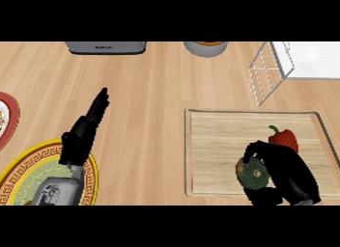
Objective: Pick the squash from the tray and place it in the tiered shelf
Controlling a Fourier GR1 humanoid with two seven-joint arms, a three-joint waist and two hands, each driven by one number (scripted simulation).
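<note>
A dark green round squash (255, 174) lies on the wooden tray (216, 144) near its front edge. My right hand (290, 169) is curled round the squash, thumb on its near side and fingers over its top. A red bell pepper (283, 139) sits on the tray just behind the hand. The white wire tiered shelf (273, 72) stands at the back right. Over at the left, my left hand (84, 132) rests open with its fingers pointing away, above a yellow-rimmed plate.
A yellow patterned plate (16, 173) lies at the front left, and a red-rimmed plate (5, 120) at the left edge. A grey appliance (105, 47) and a grey bowl (205, 48) stand along the back edge.
</note>
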